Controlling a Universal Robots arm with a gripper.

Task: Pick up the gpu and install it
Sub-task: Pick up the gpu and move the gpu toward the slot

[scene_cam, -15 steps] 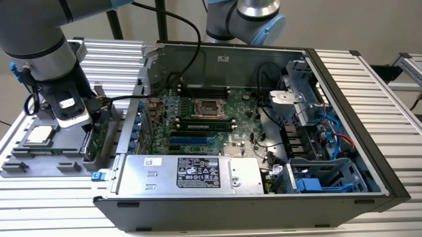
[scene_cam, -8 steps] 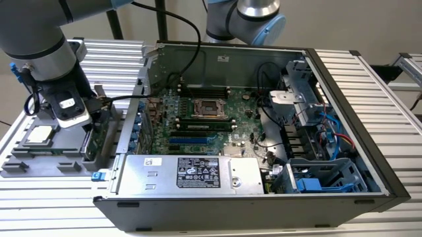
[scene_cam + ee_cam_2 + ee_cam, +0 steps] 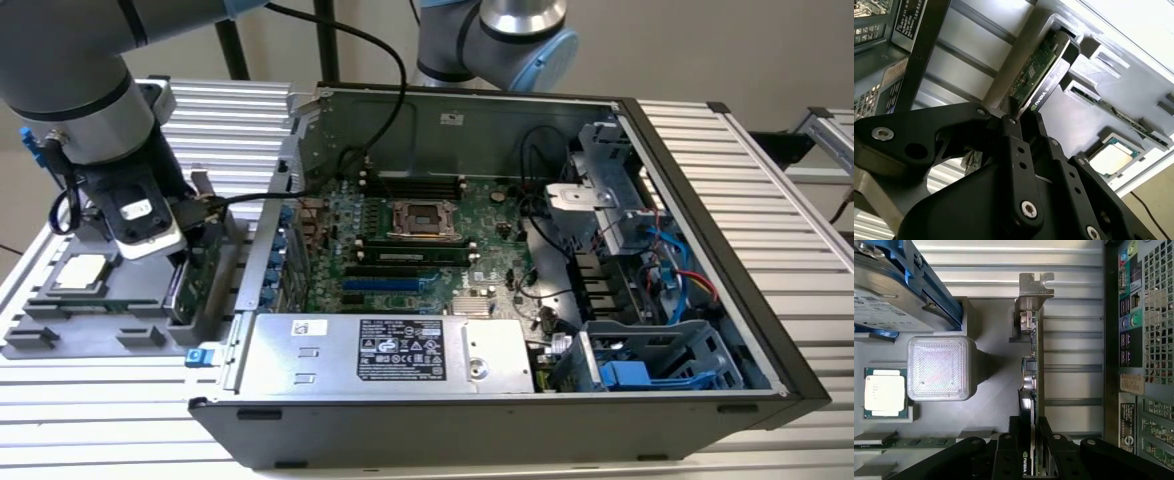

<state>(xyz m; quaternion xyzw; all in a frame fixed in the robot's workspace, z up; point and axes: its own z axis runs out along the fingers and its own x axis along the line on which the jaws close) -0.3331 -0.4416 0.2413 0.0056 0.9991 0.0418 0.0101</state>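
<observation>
The pick-up is in hand: the black tool point(image 3: 1032, 424) seems clamped on the green gpu card point(image 3: 1033, 365), upright in its grey slotted tray point(image 3: 994, 405). I judge that lifting calls for a straight pull.

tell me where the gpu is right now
The gpu stands on edge in the grey tray at the exterior view's left, beside the computer case, gripped by the gripper.
</observation>
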